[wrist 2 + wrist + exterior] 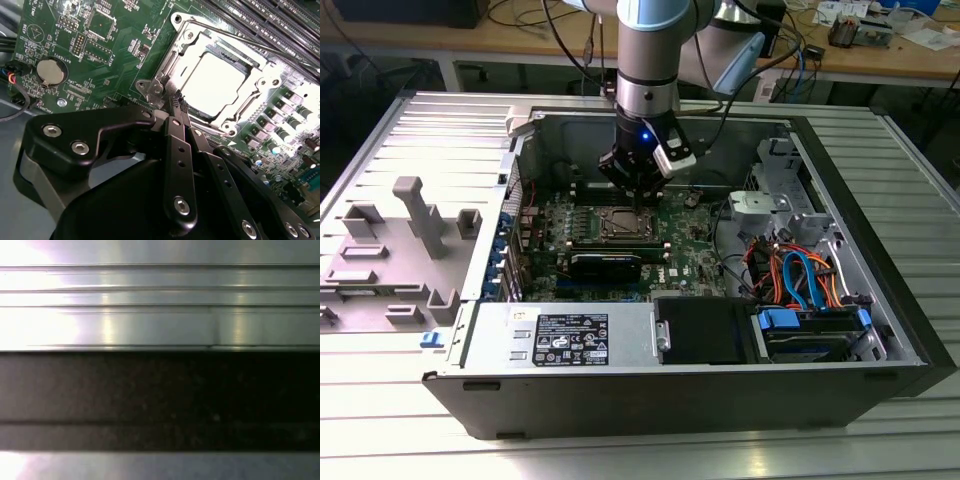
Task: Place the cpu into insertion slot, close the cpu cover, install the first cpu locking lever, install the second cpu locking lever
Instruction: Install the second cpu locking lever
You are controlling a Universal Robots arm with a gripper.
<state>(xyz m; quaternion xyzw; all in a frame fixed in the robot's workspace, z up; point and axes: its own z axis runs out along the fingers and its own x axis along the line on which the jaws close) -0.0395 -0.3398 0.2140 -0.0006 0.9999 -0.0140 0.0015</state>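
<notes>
The arm reaches down into the open computer case (880, 330), which lies on its side on a ribbed metal bench (920, 170). Its claw (638, 203) hangs just over the green motherboard (545, 225), at the edge of the socket that faces the case's back wall.

In the second wrist view the claw (178, 101) has its two black fingers (176, 145) pressed together, the tips meeting in a narrow point. That point sits at the silvery rim of the insertion slot (159, 75), close to the hinge block at one corner — whether the tips pinch a thin lever there or merely touch the metal, I cannot tell.

The cpu (212, 80) already lies in the insertion slot, its pale metal top glaring bright in the light. The cpu cover (235, 52) is down over it, the frame lying flat around the chip so that the top shows through the square window. A thin wire lever (260, 44) runs along the far side of the cover, next to the long black memory slots (280, 22).

A round coin battery (52, 71) sits on the motherboard well apart from the socket, near the board's edge.

In the exterior view the socket (621, 223) sits near the middle of the board, with a black card (605, 265) just beside it toward the case's front wall. A grey power supply (560, 335) fills the front corner on the exterior view's left — a bundle of orange and blue cables (800, 275) lies toward the exterior view's right.
</notes>
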